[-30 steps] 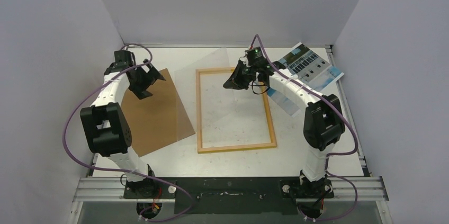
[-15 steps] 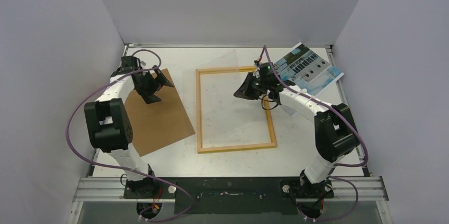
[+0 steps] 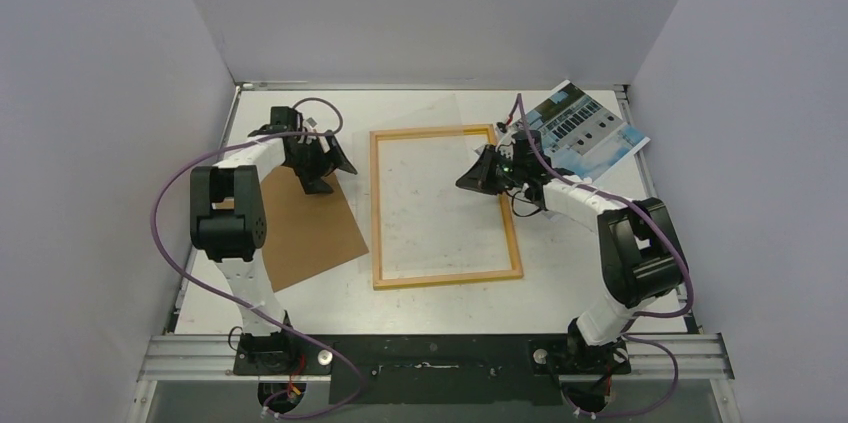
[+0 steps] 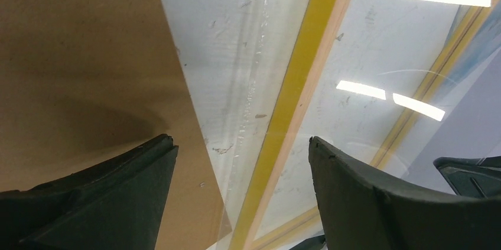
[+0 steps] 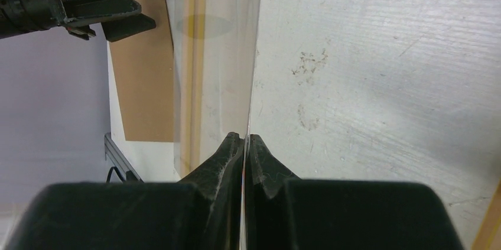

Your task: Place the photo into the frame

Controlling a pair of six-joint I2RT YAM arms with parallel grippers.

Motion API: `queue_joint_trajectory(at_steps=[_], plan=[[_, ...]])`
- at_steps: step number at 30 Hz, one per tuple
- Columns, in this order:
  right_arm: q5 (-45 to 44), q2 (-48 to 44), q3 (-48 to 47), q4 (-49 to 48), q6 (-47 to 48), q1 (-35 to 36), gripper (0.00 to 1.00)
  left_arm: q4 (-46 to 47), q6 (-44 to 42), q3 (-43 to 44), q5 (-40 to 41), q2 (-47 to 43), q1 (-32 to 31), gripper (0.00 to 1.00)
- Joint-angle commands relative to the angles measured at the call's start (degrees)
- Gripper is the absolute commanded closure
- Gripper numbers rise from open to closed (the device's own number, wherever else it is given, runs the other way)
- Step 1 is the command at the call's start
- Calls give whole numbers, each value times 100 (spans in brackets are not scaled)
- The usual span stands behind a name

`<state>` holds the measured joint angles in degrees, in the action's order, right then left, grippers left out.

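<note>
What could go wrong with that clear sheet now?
1. The right gripper pinches the clear sheet by one thin edge only; it could slip or twist out.
2. The left gripper hangs open beside the yellow rail of the frame; closing in might nudge it askew.

Thin wood-edged frame (image 3: 377, 213) flat at centre; building photo (image 3: 585, 131) askew, far right corner.

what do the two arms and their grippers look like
The left arm and right arm have white links between chunky black joint housings; a purple cable loops along each. The left gripper and right gripper have two matte black, wedge-shaped fingers.
</note>
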<state>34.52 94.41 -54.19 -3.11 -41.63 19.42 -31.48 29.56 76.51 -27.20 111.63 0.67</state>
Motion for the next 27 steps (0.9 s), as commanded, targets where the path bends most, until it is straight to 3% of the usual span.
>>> queue_joint_trajectory(at_steps=[1,13,27], plan=[[315,-335,105,-482,310,-253,100,76,-237,446,44,65,-23,21],[626,-494,475,-31,656,-441,100,30,-296,511,-96,245,-382,26],[177,-812,956,-237,630,-681,100,14,-222,447,11,265,-475,28]])
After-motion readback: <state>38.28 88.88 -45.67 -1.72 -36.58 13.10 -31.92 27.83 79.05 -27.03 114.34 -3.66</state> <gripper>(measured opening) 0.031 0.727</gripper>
